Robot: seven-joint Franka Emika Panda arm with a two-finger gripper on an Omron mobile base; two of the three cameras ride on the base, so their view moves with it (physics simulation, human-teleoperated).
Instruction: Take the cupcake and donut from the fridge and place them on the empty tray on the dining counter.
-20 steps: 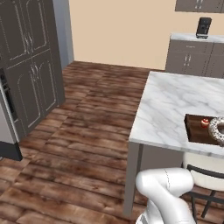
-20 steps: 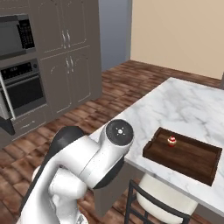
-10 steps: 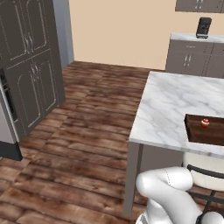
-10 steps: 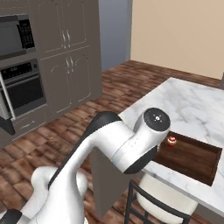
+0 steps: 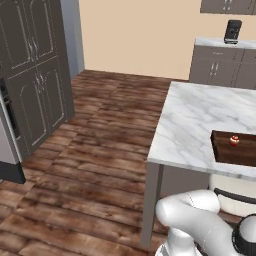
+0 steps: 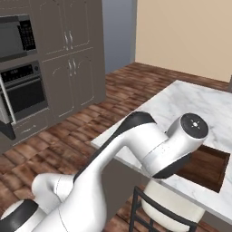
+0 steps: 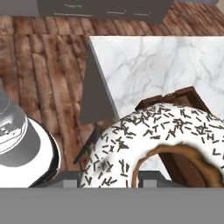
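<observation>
One donut: close against the claw, above the tray
Claw: clamped on the donut
One cupcake: inside the tray, on the dining counter
One tray: near the counter's edge

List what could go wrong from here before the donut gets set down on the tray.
1. The cupcake already stands in the tray; lowering the much wider donut too close could knock it over.
2. In the hand view the donut hangs over the tray's corner above the dining counter, so an early release might drop it on the raised rim or onto the marble.
3. The end effector seems to grip just the donut's rim, so it could slip.
</observation>
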